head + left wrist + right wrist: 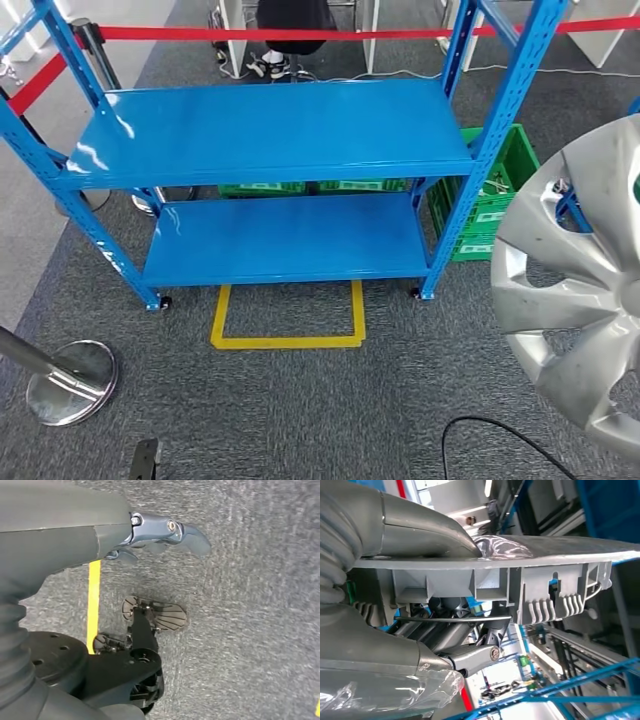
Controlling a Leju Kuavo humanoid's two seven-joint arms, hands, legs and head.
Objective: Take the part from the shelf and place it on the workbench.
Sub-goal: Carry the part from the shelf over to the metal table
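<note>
Blue shelf [279, 130] stands bare at left; the left hand [166, 532] hangs over carpet, fingers extended, holding nothing. At far right the silver wheel cover [581, 290] stands on edge, its rim clamped by the right hand [444, 595].

A green crate [494, 205], a stanchion base [72, 381], yellow floor tape [287, 341].

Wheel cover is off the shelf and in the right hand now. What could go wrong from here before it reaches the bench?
The right robot hand grips the wheel cover only at its rim, so the wide disc could twist or slip. The cover hangs close to the blue shelf upright and could clip it when turning. The black cable on the carpet could catch a foot.
</note>
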